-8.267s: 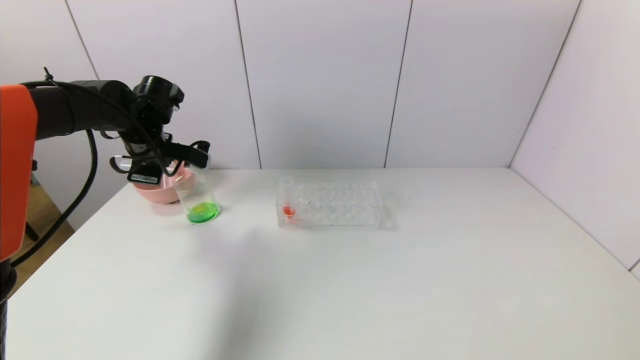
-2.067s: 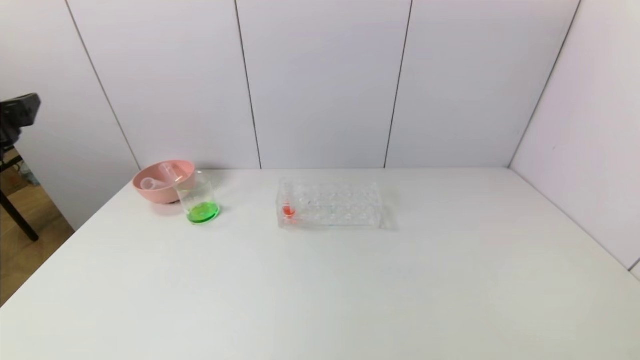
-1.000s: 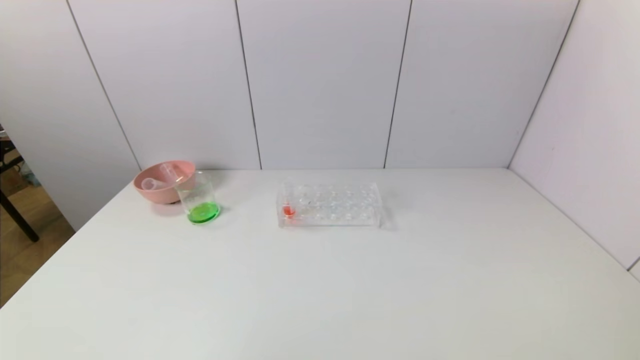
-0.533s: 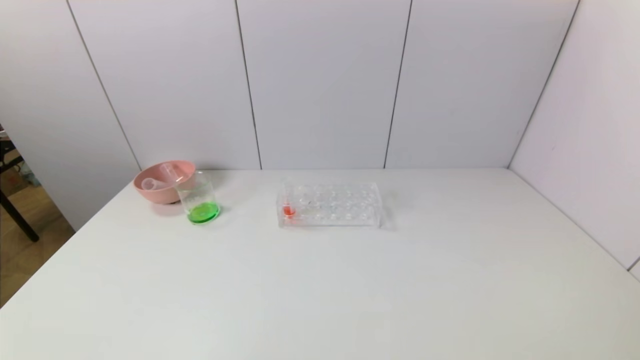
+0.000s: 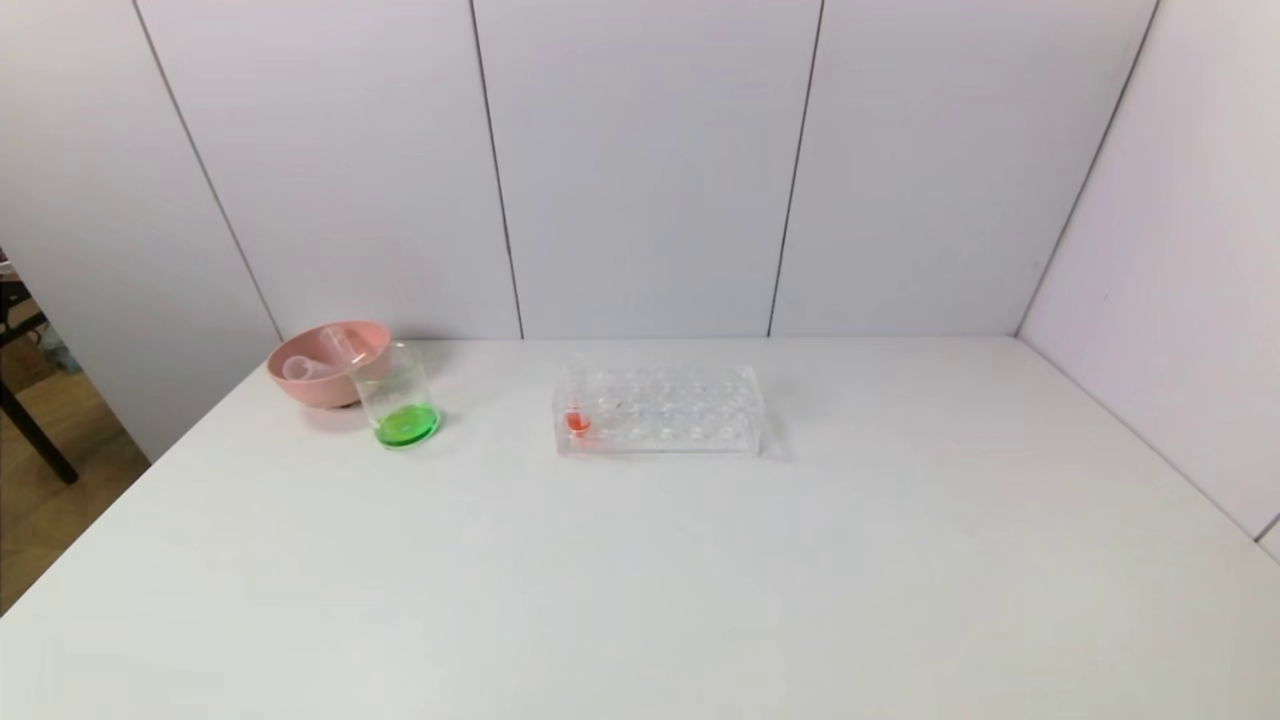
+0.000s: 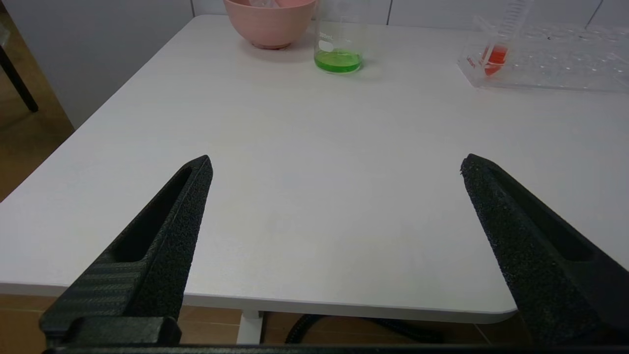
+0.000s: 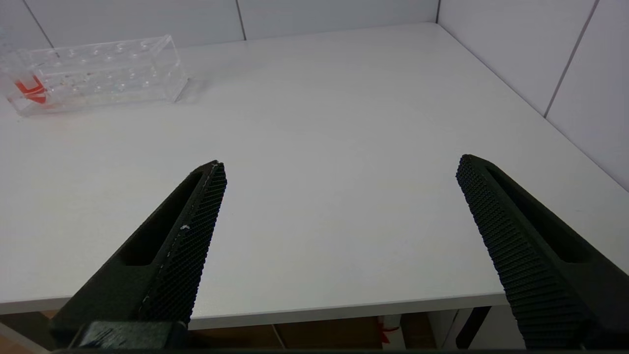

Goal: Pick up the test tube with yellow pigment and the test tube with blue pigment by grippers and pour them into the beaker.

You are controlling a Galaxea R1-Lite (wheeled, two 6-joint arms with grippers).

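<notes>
Beaker [image 5: 397,401] stands upright far-left on the white table [image 5: 640,560], w/ a shallow layer of green liquid at its bottom. It sits just right of and nearer than the pink bowl [image 5: 322,385], close beside it; can't tell if they touch. Two clear test tubes [image 5: 322,357] lie tilted inside the bowl, look emptied; can't tell which was yellow vs blue. Clear tube rack [image 5: 660,410] sits mid-table, well apart to the right of the beaker. One tube w/ red liquid [image 5: 576,420] stands in the rack's left end, other holes look vacant.

From my head cam I see neither arm over the table. Left gripper [image 6: 334,164] shows only in the left wrist cam: fingers spread wide, nothing between them, held off the near-left edge of the table, facing toward the beaker and bowl far ahead. Right gripper [image 7: 341,164] shows in the right wrist cam: fingers also spread wide, holding nothing, off the table's near edge on the right side, rack in sight far-left of it.
</notes>
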